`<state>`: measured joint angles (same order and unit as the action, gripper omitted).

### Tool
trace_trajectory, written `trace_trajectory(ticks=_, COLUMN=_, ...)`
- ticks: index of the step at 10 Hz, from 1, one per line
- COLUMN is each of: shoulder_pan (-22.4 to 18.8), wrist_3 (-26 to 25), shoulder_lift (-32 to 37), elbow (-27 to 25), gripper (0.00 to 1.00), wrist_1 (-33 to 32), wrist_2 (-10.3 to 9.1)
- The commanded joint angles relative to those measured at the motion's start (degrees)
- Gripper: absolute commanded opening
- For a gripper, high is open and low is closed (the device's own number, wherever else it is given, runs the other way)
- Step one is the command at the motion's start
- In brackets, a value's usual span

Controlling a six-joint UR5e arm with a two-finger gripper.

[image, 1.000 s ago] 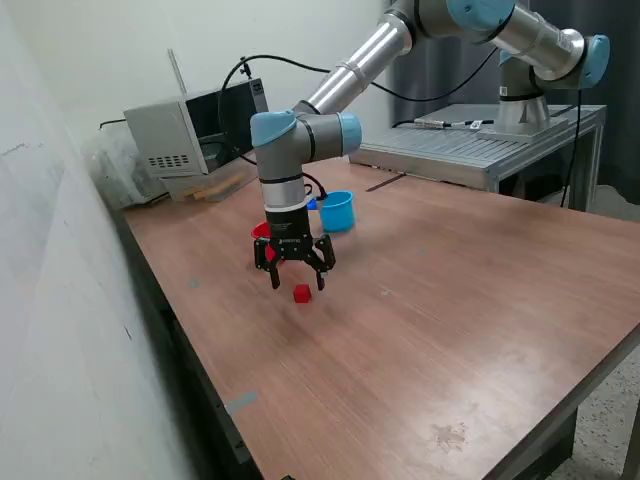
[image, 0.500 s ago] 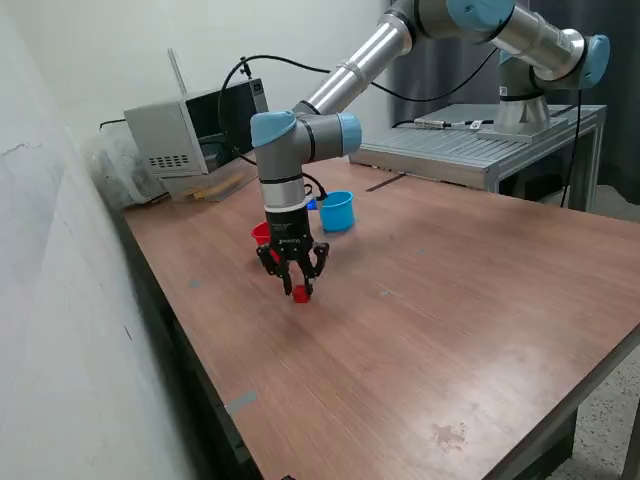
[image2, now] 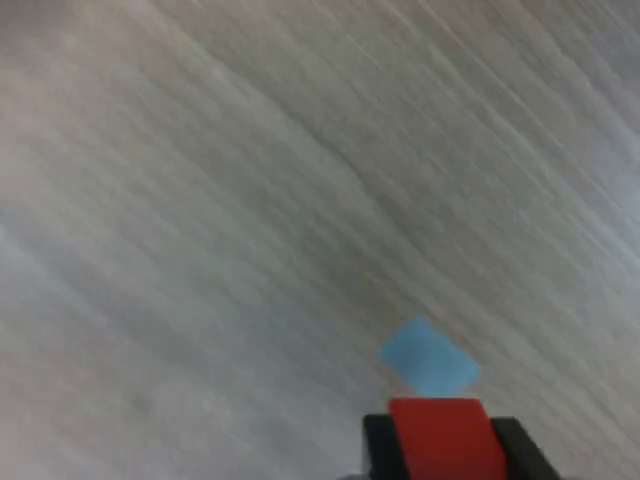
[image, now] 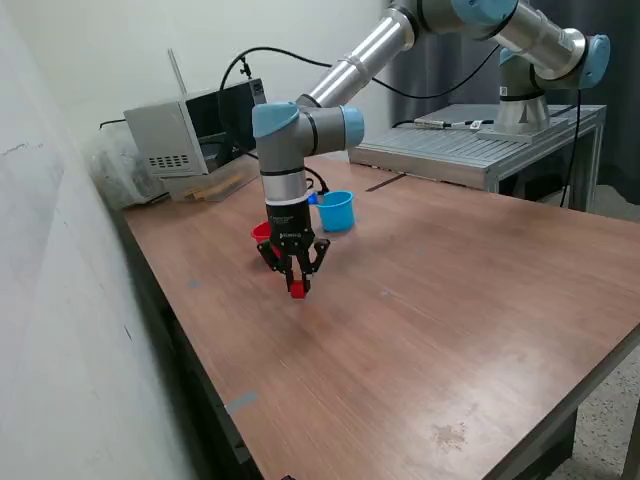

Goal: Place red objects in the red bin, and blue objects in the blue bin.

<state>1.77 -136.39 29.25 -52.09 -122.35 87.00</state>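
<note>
My gripper (image: 297,289) is shut on a tiny red cube (image: 297,290) and holds it just above the wooden table (image: 430,300). In the wrist view the red cube (image2: 445,437) sits clamped between the two dark fingertips (image2: 378,442). The red cup (image: 262,233) stands just behind the gripper, mostly hidden by the wrist. The light blue cup (image: 336,211) stands further back, toward the exterior view's right. A dark blue part of the wrist shows as a small spot beside the blue cup. No other cubes show.
A grey box with cables (image: 190,135) stands at the table's back corner. A metal bench (image: 480,150) holds the arm's base at the exterior view's right. A wall runs along the exterior view's left. A small light blue patch (image2: 428,357) lies on the table surface.
The gripper came down over the red cube, shut on it, and has lifted it slightly off the table.
</note>
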Motion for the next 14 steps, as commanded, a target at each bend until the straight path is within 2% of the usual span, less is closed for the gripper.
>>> trace_trajectory(ticks=1, shoulder_pan=-0.1, wrist_3=0.0, shoulder_lift=5.3, elbow=-2.2, gripper=0.0, wrist_1=0.0, wrist_2=0.01)
trace_trajectory(ticks=4, shoulder_pan=0.8, wrist_3=0.3, shoulder_lift=13.3, elbow=-9.9, gripper=0.0, wrist_1=0.0, wrist_2=0.01)
trace_trajectory(ticks=5, shoulder_pan=3.2, wrist_3=0.4, shoulder_lift=15.3, elbow=-12.2, gripper=0.0, wrist_1=0.0, wrist_2=0.18)
trace_trajectory(ticks=7, shoulder_pan=7.5, wrist_3=2.3, shoulder_lift=17.5, elbow=-15.9, gripper=0.0, wrist_1=-0.1, wrist_2=2.37)
trace_trajectory(ticks=9, shoulder_pan=10.4, wrist_3=3.0, shoulder_lift=17.6, elbow=-16.7, gripper=0.0, wrist_1=0.0, wrist_2=2.47)
trace_trajectory(ticks=12, shoulder_pan=10.9, wrist_3=3.0, shoulder_lift=17.0, elbow=-17.0, gripper=0.0, wrist_1=0.0, wrist_2=2.47)
trace_trajectory(ticks=14, shoulder_pan=12.7, wrist_3=2.9, shoulder_lift=14.4, elbow=-16.4, gripper=0.0, wrist_1=0.0, wrist_2=2.47)
